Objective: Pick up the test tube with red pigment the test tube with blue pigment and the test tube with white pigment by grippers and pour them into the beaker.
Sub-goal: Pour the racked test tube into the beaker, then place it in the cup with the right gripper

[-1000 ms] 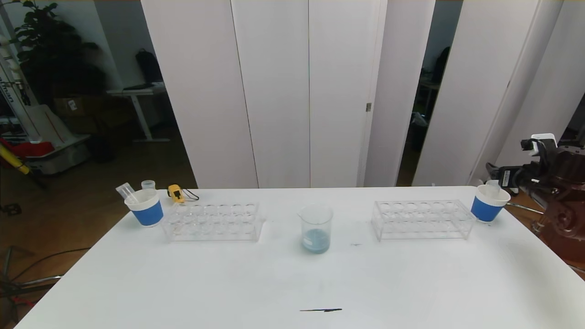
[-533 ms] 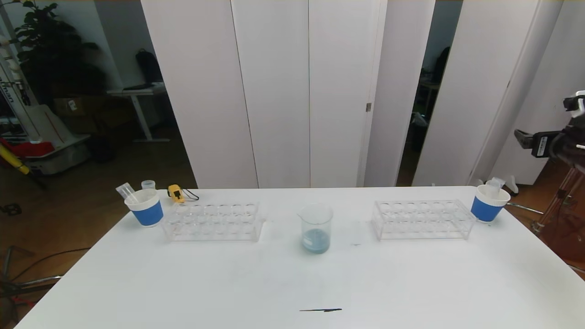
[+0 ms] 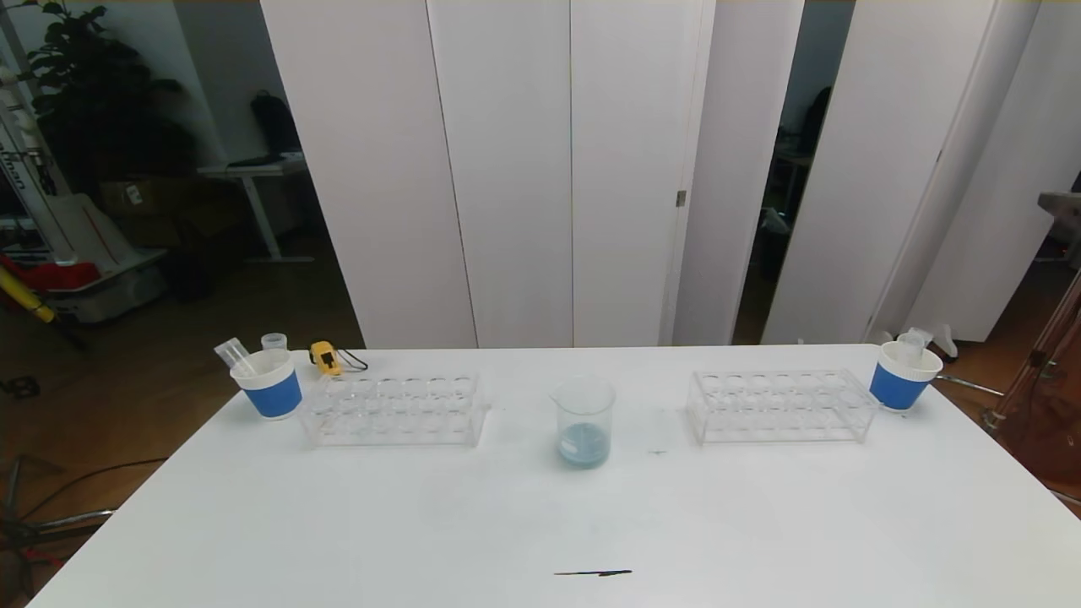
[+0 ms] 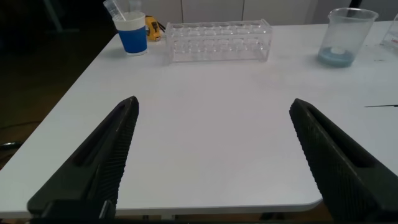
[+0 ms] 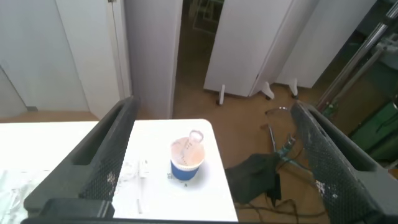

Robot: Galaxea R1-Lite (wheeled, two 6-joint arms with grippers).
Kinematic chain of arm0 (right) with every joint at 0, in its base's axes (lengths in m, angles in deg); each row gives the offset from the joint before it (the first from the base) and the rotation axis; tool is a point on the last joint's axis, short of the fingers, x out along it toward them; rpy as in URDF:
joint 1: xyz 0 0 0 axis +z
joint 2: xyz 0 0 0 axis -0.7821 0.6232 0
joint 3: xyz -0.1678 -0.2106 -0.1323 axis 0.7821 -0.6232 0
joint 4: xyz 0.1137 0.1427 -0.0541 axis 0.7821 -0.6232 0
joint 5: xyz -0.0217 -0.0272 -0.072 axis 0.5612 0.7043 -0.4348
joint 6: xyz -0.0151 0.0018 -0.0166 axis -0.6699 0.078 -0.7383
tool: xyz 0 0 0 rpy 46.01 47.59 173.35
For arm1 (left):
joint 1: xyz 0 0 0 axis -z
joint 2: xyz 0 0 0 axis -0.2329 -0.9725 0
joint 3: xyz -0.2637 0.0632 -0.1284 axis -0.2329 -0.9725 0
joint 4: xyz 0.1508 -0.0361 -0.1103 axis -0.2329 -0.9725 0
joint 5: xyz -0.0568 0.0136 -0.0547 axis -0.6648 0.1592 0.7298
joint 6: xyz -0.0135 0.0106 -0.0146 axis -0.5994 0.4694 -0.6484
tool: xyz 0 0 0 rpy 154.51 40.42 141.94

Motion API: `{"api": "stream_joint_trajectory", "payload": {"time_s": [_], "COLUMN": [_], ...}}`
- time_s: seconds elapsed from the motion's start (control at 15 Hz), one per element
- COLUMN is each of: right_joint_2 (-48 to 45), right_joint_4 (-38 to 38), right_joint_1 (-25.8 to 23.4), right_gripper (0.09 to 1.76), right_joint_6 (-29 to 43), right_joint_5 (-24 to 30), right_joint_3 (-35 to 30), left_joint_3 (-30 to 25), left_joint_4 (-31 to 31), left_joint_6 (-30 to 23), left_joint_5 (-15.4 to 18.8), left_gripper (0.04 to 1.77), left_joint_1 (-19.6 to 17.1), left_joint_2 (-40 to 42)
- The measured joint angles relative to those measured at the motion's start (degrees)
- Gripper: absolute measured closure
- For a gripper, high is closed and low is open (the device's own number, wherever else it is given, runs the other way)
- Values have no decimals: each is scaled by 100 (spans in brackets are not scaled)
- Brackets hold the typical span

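A long white table (image 3: 760, 523) is taking up most of the room ahead. Two clear empty tube racks are sitting on it — the left rack (image 3: 393, 411) and the right rack (image 3: 779, 406) — well apart. A blue-and-white paper cup (image 3: 270, 384) is standing just beside the left rack's outer end, with an empty clear tube leaning in it; another cup (image 3: 902, 375) is standing at the right rack's outer end. A small yellow gadget (image 3: 324, 357) is lying behind the left rack. White folding screens (image 3: 507, 169) are standing beyond the table — a dark plant (image 3: 93, 84) is showing at far left.

No text, label, brand or number is readable on anything here.
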Motion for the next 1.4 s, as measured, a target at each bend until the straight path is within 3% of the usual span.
{"api": "stream_joint_trajectory", "payload": {"time_s": [0.27,0.87,1.07,1.4], "right_joint_2": [-1469,-5174,-6196,-7448], "right_joint_4": [-1369,-2113,-2818,-2934], "right_joint_1": [226,953,1320,1847], "right_gripper": [10,10,10,10], "right_joint_6": [251,533,646,1014], "right_joint_5": [20,-123,-452,-1015], "right_joint_3": [-339,-2404,-2778,-4006], "left_joint_3": [0,0,0,0], "left_joint_4": [2,2,0,0], "left_joint_6": [0,-2,0,0], "left_joint_5": [0,0,0,0], "left_gripper": [8,8,8,8], "left_joint_1": [0,0,0,0], "left_joint_2": [0,0,0,0]}}
